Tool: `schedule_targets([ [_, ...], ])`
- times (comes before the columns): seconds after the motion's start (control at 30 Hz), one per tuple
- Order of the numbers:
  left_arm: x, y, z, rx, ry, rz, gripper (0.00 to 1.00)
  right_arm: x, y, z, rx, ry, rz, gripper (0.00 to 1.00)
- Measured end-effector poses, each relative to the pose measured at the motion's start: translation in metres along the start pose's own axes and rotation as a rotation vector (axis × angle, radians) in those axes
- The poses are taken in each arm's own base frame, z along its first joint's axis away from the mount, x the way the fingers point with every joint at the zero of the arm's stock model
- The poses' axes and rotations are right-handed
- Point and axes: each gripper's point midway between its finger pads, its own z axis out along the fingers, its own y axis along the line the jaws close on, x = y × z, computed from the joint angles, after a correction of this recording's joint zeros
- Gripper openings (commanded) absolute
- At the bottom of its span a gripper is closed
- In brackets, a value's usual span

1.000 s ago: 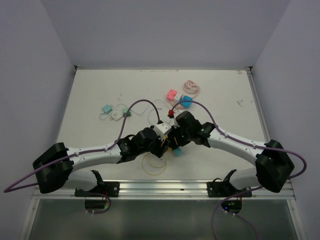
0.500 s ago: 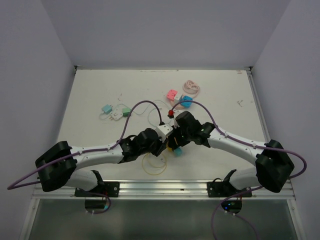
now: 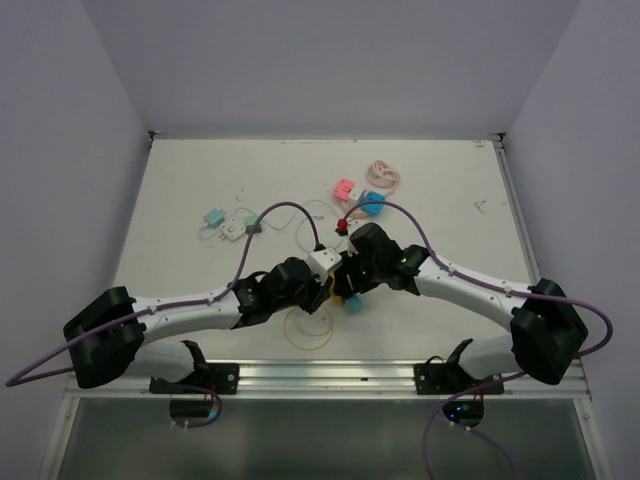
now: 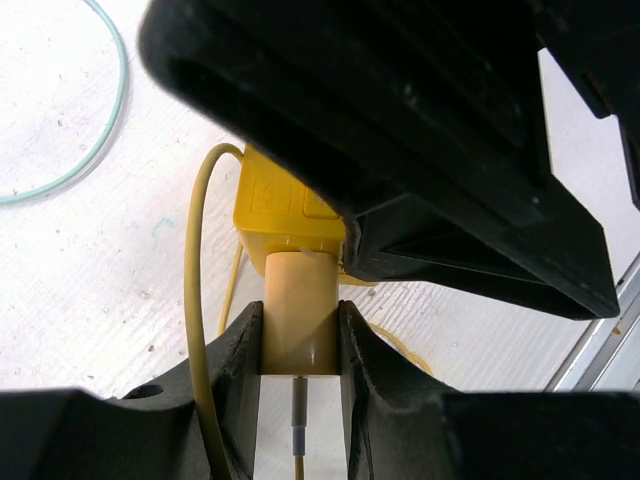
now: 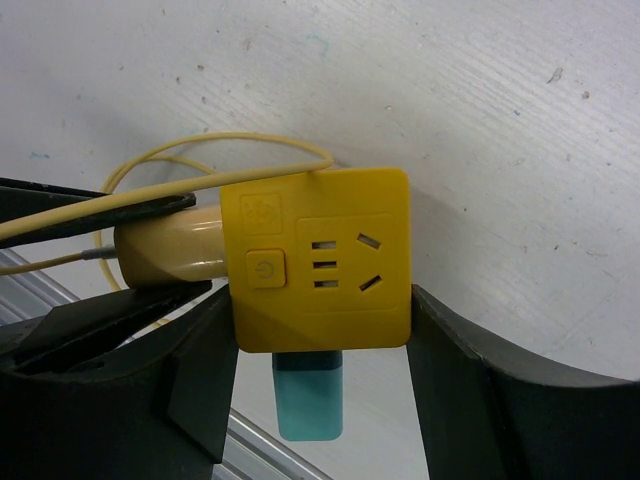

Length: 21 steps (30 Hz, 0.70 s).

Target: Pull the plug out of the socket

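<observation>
Over the table (image 3: pixel 200 190), left pincer (image 4: pixel 299 335) pinches tan plug (image 4: pixel 298 295) aimed into yellow socket (image 5: pixel 335 255) that right pincer (image 5: pixel 318 340) clamps.

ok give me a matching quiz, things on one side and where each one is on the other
Things
1 socket
2 plug
3 teal block
4 pink adapter

Places
a loose on the table, beyond the arms
b between left gripper fingers
c between right gripper fingers
d showing at the socket's lower edge, right wrist view

Pairs: 1-c, 2-b, 3-d, 4-a
</observation>
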Motion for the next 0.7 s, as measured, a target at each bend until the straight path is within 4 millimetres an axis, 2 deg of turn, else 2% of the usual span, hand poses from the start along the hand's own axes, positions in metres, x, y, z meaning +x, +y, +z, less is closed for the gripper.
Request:
schedule_targets([
  [0.57,0.011,-0.001,-0.009,0.007,0.018,-0.07,0.0,0.007,0.006,0.011,-0.039,0.046,0.059,0.0],
  [0.6,0.011,-0.001,-0.01,0.008,0.02,-0.072,0.0,0.007,0.003,0.011,-0.021,0.043,0.057,0.0],
  [0.7,0.007,-0.015,-0.025,0.076,0.019,-0.087,0.0,-0.007,-0.025,0.013,0.093,-0.011,0.097,0.0],
])
